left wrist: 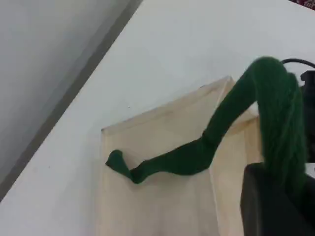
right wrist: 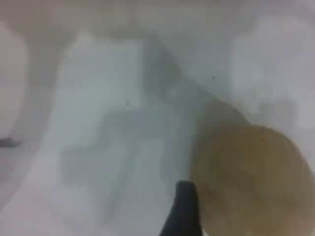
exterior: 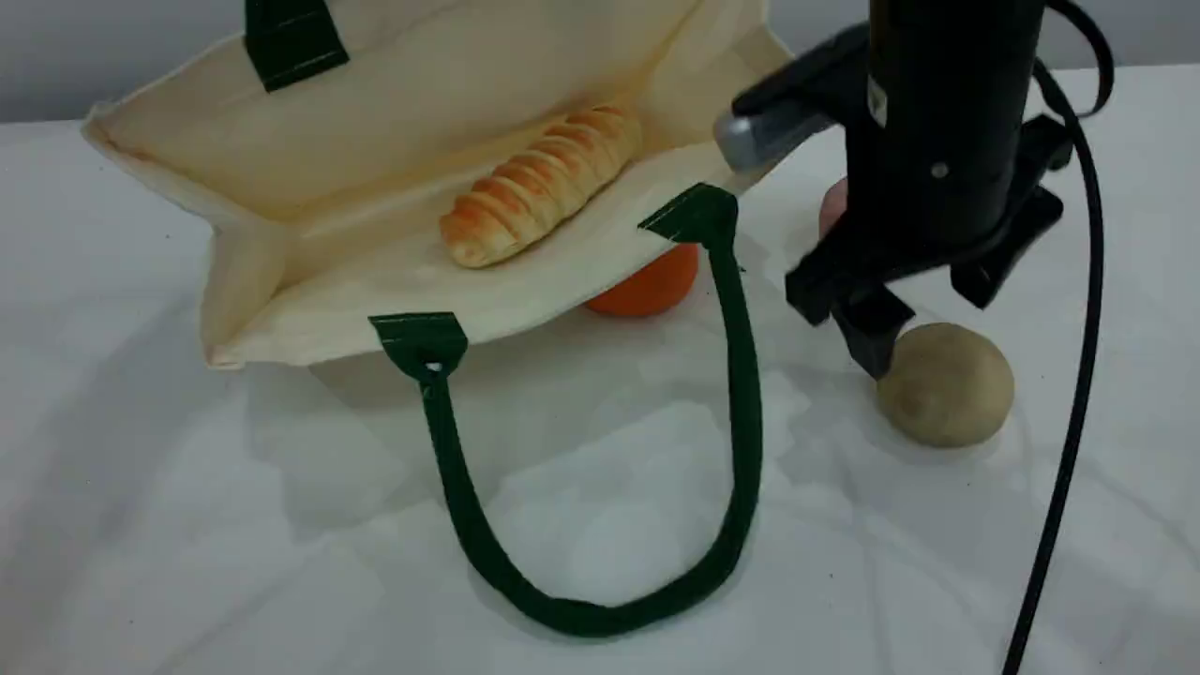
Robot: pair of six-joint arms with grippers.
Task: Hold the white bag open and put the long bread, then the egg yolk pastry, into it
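The white bag (exterior: 328,150) lies on the table with its mouth held wide, and the long bread (exterior: 539,183) rests inside on its lower panel. One green handle (exterior: 741,422) loops loose over the table. In the left wrist view the other handle (left wrist: 266,98) hangs from my left gripper (left wrist: 283,184), which is shut on it above the bag's panel (left wrist: 162,196). The egg yolk pastry (exterior: 947,384) sits on the table at the right. My right gripper (exterior: 923,314) hovers open just over it, one fingertip (right wrist: 184,211) beside the pastry (right wrist: 251,182).
An orange fruit (exterior: 647,281) sits half under the bag's front edge. A pink ball (exterior: 830,206) peeks out behind the right gripper. The right arm's black cable (exterior: 1069,422) hangs down to the table at the right. White cloth covers the table.
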